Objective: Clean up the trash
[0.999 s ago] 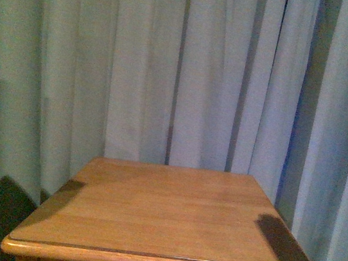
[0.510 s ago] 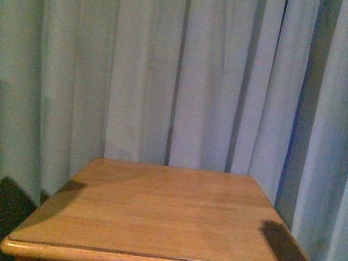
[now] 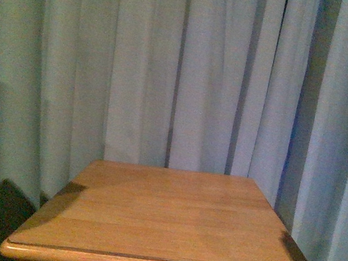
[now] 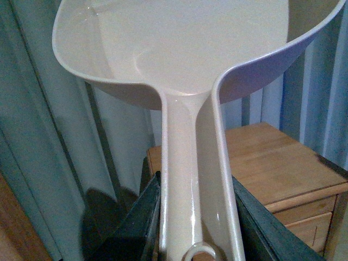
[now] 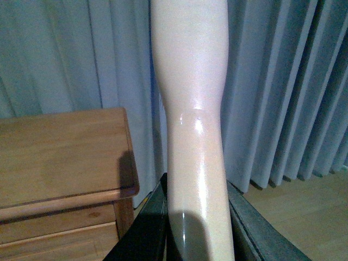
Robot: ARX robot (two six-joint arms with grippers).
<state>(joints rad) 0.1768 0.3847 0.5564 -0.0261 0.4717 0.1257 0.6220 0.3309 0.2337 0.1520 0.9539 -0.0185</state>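
Observation:
My left gripper [image 4: 197, 228] is shut on the handle of a beige dustpan [image 4: 179, 49], held up with its empty scoop lifted above a wooden bedside cabinet [image 4: 272, 168]. My right gripper [image 5: 197, 228] is shut on a beige brush handle [image 5: 191, 98], held beside the cabinet [image 5: 60, 147]. The front view shows the bare cabinet top [image 3: 169, 214] with neither arm in view. The crumpled white paper trash is out of view in every frame.
Pale grey-blue curtains [image 3: 182, 73] hang close behind and on both sides of the cabinet. Wooden floor [image 5: 304, 212] shows in the right wrist view. Cabinet drawers [image 4: 304, 217] face the robot.
The shadow on the cabinet top's right edge has shrunk and slid off toward the right. The cabinet top sits slightly lower in the front view. The left shadow is unchanged.

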